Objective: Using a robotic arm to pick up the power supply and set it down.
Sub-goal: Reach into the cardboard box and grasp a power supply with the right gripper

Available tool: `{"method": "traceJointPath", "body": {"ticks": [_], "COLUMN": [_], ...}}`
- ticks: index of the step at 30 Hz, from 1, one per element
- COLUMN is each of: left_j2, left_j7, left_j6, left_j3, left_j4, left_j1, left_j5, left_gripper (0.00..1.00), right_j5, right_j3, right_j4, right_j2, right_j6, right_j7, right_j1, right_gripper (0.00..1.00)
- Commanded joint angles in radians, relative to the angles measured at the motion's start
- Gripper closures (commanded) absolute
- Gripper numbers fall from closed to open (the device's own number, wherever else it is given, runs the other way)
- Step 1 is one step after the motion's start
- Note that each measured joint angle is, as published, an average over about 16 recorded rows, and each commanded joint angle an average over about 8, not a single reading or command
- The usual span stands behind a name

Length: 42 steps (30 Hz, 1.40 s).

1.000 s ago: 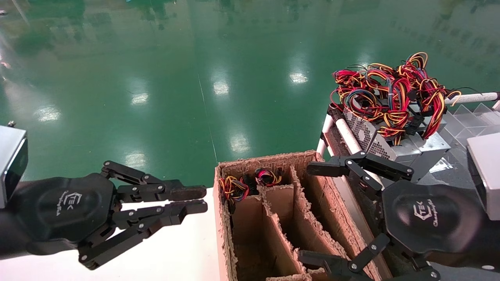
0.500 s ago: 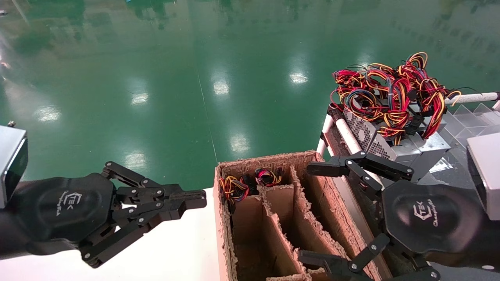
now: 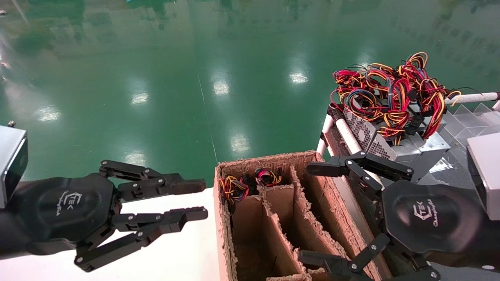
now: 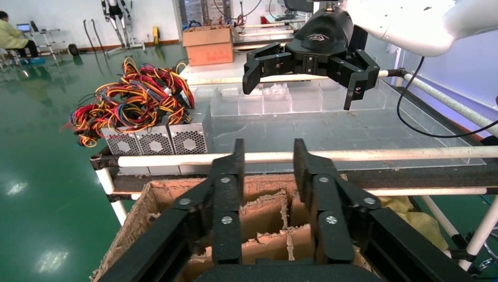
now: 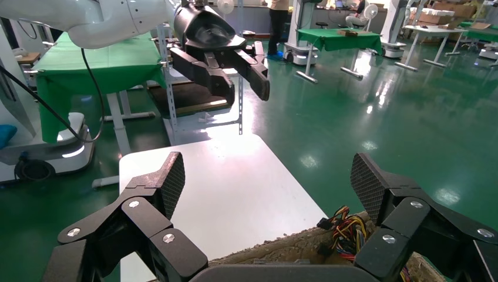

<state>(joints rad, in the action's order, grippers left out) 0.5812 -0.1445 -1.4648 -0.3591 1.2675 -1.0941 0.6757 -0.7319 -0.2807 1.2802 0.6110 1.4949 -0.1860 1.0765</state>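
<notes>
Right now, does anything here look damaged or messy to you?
Yes. The brown cardboard box with dividers has ragged, torn edges all along its walls. On the rack beside it, the grey metal power supplies carry a tangled heap of red, yellow and black wires.

floor (image 3: 156, 58) glossy | box (image 3: 273, 218) rough cardbd | power supply (image 3: 375, 140) perforated metal

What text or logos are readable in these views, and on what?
"TEK", after a hexagon mark: white logo on the left gripper palm; the script line beside it is too small to read.
"TEK", same logo, on the right gripper palm; its script line is also unreadable.
Power supply and cardboard box: no readable text.
</notes>
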Motion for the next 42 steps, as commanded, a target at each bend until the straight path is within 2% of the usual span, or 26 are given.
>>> {"method": "traceJointPath", "body": {"ticks": [1, 11, 17, 23, 29, 30, 37, 38, 42], "left_j2": [0.000, 0.000, 0.000, 0.000, 0.000, 0.000, 0.000, 0.000, 0.000], "left_j7": [0.000, 0.000, 0.000, 0.000, 0.000, 0.000, 0.000, 0.000, 0.000], "left_j6": [0.000, 0.000, 0.000, 0.000, 0.000, 0.000, 0.000, 0.000, 0.000], "left_j3": [0.000, 0.000, 0.000, 0.000, 0.000, 0.000, 0.000, 0.000, -0.001], "left_j4": [0.000, 0.000, 0.000, 0.000, 0.000, 0.000, 0.000, 0.000, 0.000], "left_j1": [0.000, 0.000, 0.000, 0.000, 0.000, 0.000, 0.000, 0.000, 0.000], "left_j5": [0.000, 0.000, 0.000, 0.000, 0.000, 0.000, 0.000, 0.000, 0.000], "left_gripper": [0.00, 0.00, 0.00, 0.00, 0.00, 0.00, 0.00, 0.00, 0.00], "right_j5": [0.000, -0.025, -0.080, -0.196, -0.343, -0.367, -0.489, -0.498, -0.527], "right_j3": [0.000, -0.003, -0.021, -0.074, -0.159, -0.174, -0.250, -0.256, -0.274], "right_j4": [0.000, -0.008, -0.041, -0.130, -0.300, -0.337, -0.596, -0.628, -0.745], "right_j2": [0.000, -0.004, 0.014, 0.081, 0.204, 0.229, 0.382, 0.399, 0.461], "right_j6": [0.000, -0.014, -0.049, -0.104, -0.145, -0.150, -0.172, -0.175, -0.189], "right_j7": [0.000, 0.012, 0.019, 0.013, 0.007, 0.010, 0.076, 0.092, 0.160], "right_j1": [0.000, 0.001, 0.016, 0.087, 0.208, 0.230, 0.354, 0.364, 0.394], "right_gripper": [0.00, 0.00, 0.00, 0.00, 0.00, 0.07, 0.94, 1.00, 1.00]}}
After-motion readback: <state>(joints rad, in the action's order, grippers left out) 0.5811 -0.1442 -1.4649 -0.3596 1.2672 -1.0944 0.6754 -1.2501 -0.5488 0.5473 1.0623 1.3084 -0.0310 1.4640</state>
